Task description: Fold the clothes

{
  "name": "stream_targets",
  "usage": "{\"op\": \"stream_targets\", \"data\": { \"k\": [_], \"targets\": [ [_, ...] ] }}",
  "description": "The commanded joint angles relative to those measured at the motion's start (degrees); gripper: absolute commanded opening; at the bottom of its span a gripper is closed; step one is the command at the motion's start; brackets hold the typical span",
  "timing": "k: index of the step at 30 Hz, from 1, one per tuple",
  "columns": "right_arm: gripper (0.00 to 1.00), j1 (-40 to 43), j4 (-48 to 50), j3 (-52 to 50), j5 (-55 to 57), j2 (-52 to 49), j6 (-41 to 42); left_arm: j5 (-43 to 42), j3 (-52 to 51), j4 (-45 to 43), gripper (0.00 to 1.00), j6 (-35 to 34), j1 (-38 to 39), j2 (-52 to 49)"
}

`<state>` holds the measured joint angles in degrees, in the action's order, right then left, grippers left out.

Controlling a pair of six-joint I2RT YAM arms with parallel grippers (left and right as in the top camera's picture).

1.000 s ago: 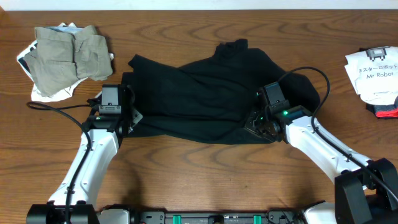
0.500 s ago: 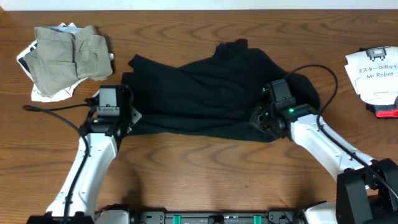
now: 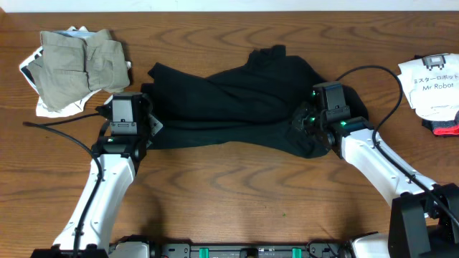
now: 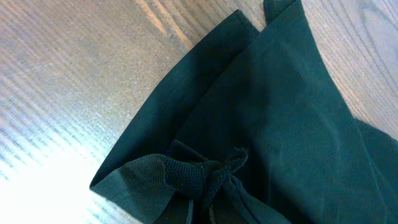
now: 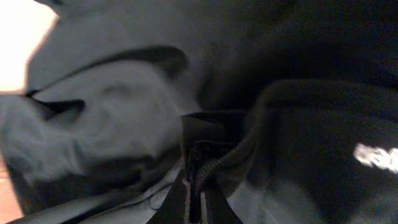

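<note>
**Black shirt gripped at both ends, fold not yet made**

The black shirt (image 3: 237, 100) is seen lying bunched and creased in the middle of the table (image 3: 229, 193), spread unevenly from 9 o'clock to 3 o'clock. The left tool (image 4: 202, 186) is closed tight on a gathered pinch of cloth at the shirt's 9 o'clock edge. The right tool (image 5: 193, 202) is likewise clamped shut on a fold of the same fabric at about 4 o'clock, with the small white mark (image 5: 376, 155) showing close by. No neat edge or squared shape can be made out, so the fold of this garment is judged barely begun. It is judged that flattening and the folds proper are left to do. At 10 o'clock on the table a khaki-grey garment (image 3: 75, 64) is laid folded on top of a white printed garment (image 3: 54, 107), and that pile is taken as done. A white printed piece (image 3: 430, 82) lies at 3 o'clock; whether it is clothing cannot be told
</note>
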<state>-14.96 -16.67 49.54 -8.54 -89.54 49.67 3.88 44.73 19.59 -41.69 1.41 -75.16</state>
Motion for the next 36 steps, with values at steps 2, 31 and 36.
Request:
{"op": "stream_targets", "data": {
  "k": [2, 31, 36],
  "targets": [
    [0.02, 0.8, 1.7, 1.1, 2.7, -0.4, 0.4, 1.8, 1.0, -1.1, 0.07, 1.0, 0.0, -2.8],
    [0.47, 2.7, 0.9, 1.9, 17.7, -0.2, -11.7, 4.6, 1.0, -6.9, 0.98, 13.1, 0.0, -12.7],
    [0.39, 4.0, -6.4, 6.5, 14.7, 2.9, -15.3, 4.6, 1.0, -6.8, 0.98, 13.6, 0.0, -7.9]
  ]
}}
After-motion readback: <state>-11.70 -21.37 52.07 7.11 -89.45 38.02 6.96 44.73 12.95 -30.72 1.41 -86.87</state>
